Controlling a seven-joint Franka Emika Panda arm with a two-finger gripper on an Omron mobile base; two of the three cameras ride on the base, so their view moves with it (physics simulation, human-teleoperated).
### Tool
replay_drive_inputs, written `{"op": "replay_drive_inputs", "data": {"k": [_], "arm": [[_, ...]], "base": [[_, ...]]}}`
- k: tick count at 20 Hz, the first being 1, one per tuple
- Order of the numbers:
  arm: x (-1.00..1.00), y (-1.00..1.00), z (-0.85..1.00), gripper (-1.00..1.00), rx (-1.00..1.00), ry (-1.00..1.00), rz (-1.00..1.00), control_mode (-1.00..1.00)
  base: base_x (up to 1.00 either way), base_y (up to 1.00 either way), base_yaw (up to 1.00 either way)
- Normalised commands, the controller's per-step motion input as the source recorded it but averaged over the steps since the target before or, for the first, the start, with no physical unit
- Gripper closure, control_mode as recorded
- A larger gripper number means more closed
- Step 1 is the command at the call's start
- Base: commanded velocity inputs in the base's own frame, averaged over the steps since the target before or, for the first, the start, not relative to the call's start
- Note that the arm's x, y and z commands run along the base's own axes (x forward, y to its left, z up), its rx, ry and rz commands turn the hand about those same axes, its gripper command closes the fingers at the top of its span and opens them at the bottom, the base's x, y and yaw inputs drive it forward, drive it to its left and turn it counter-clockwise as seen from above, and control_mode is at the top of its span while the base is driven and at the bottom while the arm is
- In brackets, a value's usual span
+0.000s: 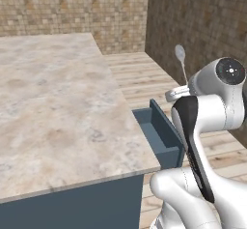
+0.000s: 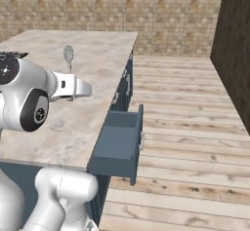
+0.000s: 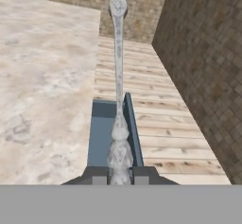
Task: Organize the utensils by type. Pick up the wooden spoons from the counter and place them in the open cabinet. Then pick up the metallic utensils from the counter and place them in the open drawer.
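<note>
My gripper is shut on the handle of a slim silver-grey metal spoon, one of the metallic utensils. The spoon runs away from the fingers, with its bowl raised above the hand. In the right base view the same spoon stands up from the white hand. Below it, the open drawer juts from the counter's side, a dark blue-grey box with a bare blue bottom. The spoon hangs over the drawer's outer wall. The wooden spoons and the open cabinet are out of view.
The marble counter lies left of the drawer and ends at an edge above it. Shut drawer fronts with silver handles line the counter's side. Plank floor spreads beyond, bounded by a dark brick wall.
</note>
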Motion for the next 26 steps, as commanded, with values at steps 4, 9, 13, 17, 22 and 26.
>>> {"op": "replay_drive_inputs", "data": {"k": [4, 9, 13, 17, 22, 26], "arm": [[0.16, -0.16, -0.12, 1.00, 0.00, 0.11, 0.00, -1.00], [0.34, -0.18, -0.26, 1.00, 0.02, 0.22, 0.00, -1.00], [0.39, -0.16, -0.31, 1.00, 0.04, 0.18, 0.00, -1.00], [0.43, -0.14, -0.39, 1.00, 0.00, 0.19, 0.00, -1.00], [0.55, -0.16, -0.50, 1.00, 0.00, 0.24, 0.00, -1.00], [0.60, -0.17, -0.69, 1.00, -0.01, 0.18, 0.00, -1.00]], "base": [[0.04, -0.03, 0.00], [0.00, 0.00, 0.00], [0.00, 0.00, 0.00], [0.00, 0.00, 0.00], [0.00, 0.00, 0.00], [0.00, 0.00, 0.00]]}}
